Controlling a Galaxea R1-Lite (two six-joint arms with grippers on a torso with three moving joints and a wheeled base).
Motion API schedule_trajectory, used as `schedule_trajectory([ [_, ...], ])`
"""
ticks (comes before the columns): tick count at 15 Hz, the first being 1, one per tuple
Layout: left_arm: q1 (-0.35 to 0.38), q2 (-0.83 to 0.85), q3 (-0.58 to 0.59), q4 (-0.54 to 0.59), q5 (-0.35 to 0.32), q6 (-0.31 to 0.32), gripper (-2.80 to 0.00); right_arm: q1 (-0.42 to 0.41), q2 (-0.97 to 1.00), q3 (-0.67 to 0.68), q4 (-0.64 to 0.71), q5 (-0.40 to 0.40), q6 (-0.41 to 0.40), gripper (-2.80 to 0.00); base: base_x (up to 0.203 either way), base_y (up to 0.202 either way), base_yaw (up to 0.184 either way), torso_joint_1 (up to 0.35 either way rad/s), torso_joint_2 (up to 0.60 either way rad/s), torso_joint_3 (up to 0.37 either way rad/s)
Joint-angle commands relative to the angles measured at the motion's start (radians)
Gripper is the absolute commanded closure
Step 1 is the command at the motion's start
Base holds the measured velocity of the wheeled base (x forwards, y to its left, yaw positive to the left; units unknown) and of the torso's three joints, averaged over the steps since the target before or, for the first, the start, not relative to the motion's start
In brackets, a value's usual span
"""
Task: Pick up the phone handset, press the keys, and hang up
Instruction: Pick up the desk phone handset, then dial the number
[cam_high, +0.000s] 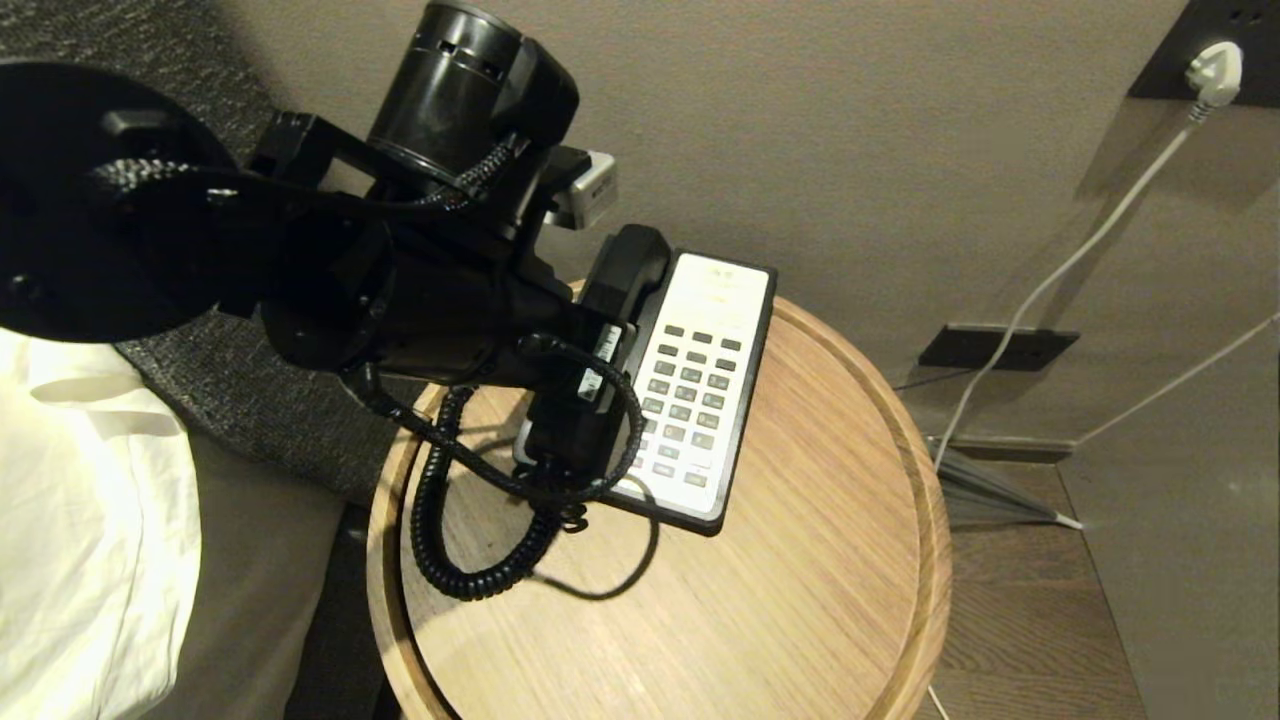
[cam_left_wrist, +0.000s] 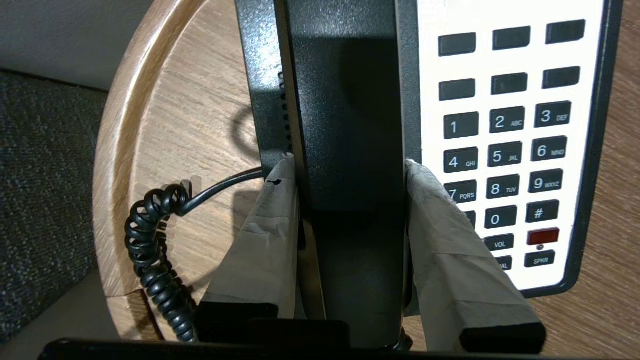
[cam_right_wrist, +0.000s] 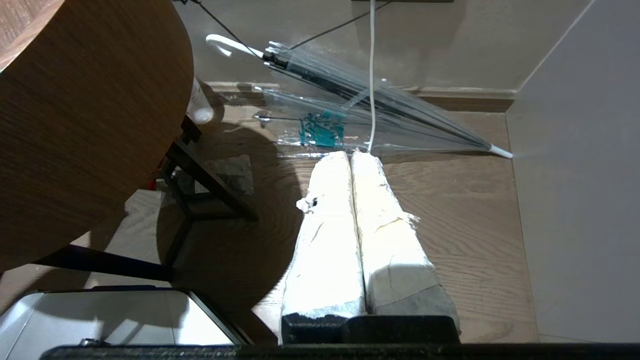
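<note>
A round, light oak side table with a raised rim (cam_high: 850, 400) stands beside a bed with white linen (cam_high: 90, 520). On it lies a black-and-white phone base (cam_high: 735, 400) with rows of dark keys (cam_left_wrist: 502, 155) on a white faceplate. The long, glossy black curved plastic handset (cam_left_wrist: 350, 125) lies in its cradle along the base's left side, its far earpiece end (cam_high: 630, 262) showing past the arm in the head view. A black coiled cord (cam_high: 450, 520) loops from the phone across the tabletop toward the rim.

The left gripper (cam_left_wrist: 351, 172) reaches down over the handset's near half. In the left wrist view its two tape-wrapped fingers (cam_left_wrist: 440, 220) straddle the handset, one on the table side and one on the keypad side, each pressed against a flank of the receiver: the claw pinches the handset, which sits in the cradle.

The right gripper (cam_right_wrist: 352, 156) hangs low beside the table, above a wooden floor (cam_right_wrist: 470, 220), with its white-wrapped fingers (cam_right_wrist: 330, 235) pressed together on nothing. A clear folded umbrella (cam_right_wrist: 360, 100) lies on the floor by the wall, crossed by a white cable (cam_right_wrist: 371, 75).
</note>
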Motion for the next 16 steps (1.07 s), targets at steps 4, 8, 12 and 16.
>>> schedule_trajectory([
  [4, -0.002, -0.059, -0.012, 0.026, 0.014, -0.001, 0.00, 0.001, 0.000, 0.000, 0.000, 0.000, 0.000, 0.00, 0.000, 0.000, 0.000, 0.000, 0.00, 0.000],
  [8, -0.005, -0.151, -0.019, 0.035, 0.040, -0.003, 0.00, 0.001, 0.000, 0.000, 0.000, 0.000, 0.000, 0.00, 0.000, 0.000, 0.000, 0.000, 0.00, 0.000],
  [12, -0.006, -0.277, -0.034, 0.083, 0.047, -0.010, 0.00, 0.000, 0.000, 0.000, 0.000, 0.000, 0.000, 0.00, 0.000, 0.000, 0.000, 0.000, 0.00, 0.000],
  [16, -0.005, -0.386, -0.038, 0.085, 0.046, -0.129, 0.00, 0.001, 0.000, 0.000, 0.000, 0.000, 0.000, 0.00, 0.000, 0.000, 0.000, 0.000, 0.00, 0.000],
])
